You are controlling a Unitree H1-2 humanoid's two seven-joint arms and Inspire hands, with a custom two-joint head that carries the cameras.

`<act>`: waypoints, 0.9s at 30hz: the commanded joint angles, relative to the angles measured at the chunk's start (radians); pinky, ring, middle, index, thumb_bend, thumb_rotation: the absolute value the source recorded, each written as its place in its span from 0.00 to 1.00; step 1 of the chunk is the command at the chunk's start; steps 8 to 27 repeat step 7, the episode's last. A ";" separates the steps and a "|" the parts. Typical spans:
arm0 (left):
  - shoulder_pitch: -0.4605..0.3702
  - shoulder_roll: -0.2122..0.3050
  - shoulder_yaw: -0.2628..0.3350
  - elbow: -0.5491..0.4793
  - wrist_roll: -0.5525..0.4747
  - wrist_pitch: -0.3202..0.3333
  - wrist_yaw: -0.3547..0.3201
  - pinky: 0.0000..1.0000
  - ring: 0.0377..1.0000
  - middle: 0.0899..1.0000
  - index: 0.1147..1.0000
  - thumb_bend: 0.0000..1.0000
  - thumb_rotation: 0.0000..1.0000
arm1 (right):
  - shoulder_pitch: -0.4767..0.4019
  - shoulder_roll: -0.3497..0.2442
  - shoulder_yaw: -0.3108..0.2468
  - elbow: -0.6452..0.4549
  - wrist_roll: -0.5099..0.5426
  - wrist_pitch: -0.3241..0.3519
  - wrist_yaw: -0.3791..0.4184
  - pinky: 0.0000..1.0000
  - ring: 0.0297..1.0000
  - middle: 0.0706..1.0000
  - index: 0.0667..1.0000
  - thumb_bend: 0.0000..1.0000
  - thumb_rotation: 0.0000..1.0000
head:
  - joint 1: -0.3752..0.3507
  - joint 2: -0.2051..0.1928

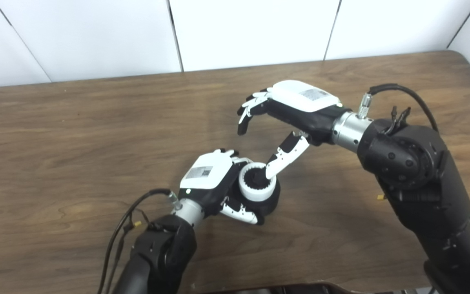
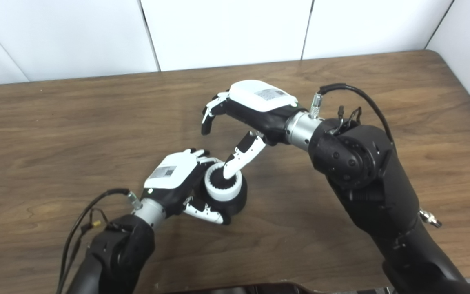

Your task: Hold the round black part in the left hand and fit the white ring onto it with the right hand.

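My left hand (image 1: 208,179) grips the black part (image 1: 269,204) at table centre, axis upright. The white ring (image 1: 257,187), glossy and toothed inside, sits on top, seemingly seated. My right hand (image 1: 296,108) hangs open at two o'clock from it, thumb (image 1: 286,157) reaching into the bore.

Bright, even overhead illumination. Soft, short shadows on the counter (image 1: 76,134) beneath the left hand (image 1: 212,179) and right hand (image 1: 296,108). Mild glare along the counter's far edge and on the white hand covers. Slightly soft focus throughout; no marked edge distortion.
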 commanded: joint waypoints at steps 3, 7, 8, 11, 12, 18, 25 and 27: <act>-0.013 0.008 0.010 0.001 0.054 0.049 -0.088 1.00 0.98 0.91 0.89 1.00 0.38 | -0.025 -0.002 -0.019 -0.021 -0.002 0.002 -0.032 0.99 0.93 0.84 0.61 1.00 0.45 | 0.000 0.000; -0.020 0.003 0.018 -0.001 0.074 0.056 -0.120 1.00 0.98 0.92 0.90 1.00 0.41 | -0.018 -0.002 -0.024 -0.021 0.000 0.000 -0.035 1.00 0.93 0.84 0.60 1.00 0.44 | 0.000 -0.001; -0.020 0.003 0.018 -0.001 0.074 0.056 -0.120 1.00 0.98 0.92 0.90 1.00 0.41 | -0.018 -0.002 -0.024 -0.021 0.000 0.000 -0.035 1.00 0.93 0.84 0.60 1.00 0.44 | 0.000 -0.001; -0.020 0.003 0.018 -0.001 0.074 0.056 -0.120 1.00 0.98 0.92 0.90 1.00 0.41 | -0.018 -0.002 -0.024 -0.021 0.000 0.000 -0.035 1.00 0.93 0.84 0.60 1.00 0.44 | 0.000 -0.001; -0.020 0.003 0.018 -0.001 0.074 0.056 -0.120 1.00 0.98 0.92 0.90 1.00 0.41 | -0.018 -0.002 -0.024 -0.021 0.000 0.000 -0.035 1.00 0.93 0.84 0.60 1.00 0.44 | 0.000 -0.001; -0.020 0.003 0.018 -0.001 0.074 0.056 -0.120 1.00 0.98 0.92 0.90 1.00 0.41 | -0.018 -0.002 -0.024 -0.021 0.000 0.000 -0.035 1.00 0.93 0.84 0.60 1.00 0.44 | 0.000 -0.001; -0.020 0.003 0.018 -0.001 0.074 0.056 -0.120 1.00 0.98 0.92 0.90 1.00 0.41 | -0.018 -0.002 -0.024 -0.021 0.000 0.000 -0.035 1.00 0.93 0.84 0.60 1.00 0.44 | 0.000 -0.001; -0.020 0.003 0.018 -0.001 0.074 0.056 -0.120 1.00 0.98 0.92 0.90 1.00 0.41 | -0.018 -0.002 -0.024 -0.021 0.000 0.000 -0.035 1.00 0.93 0.84 0.60 1.00 0.44 | 0.000 -0.001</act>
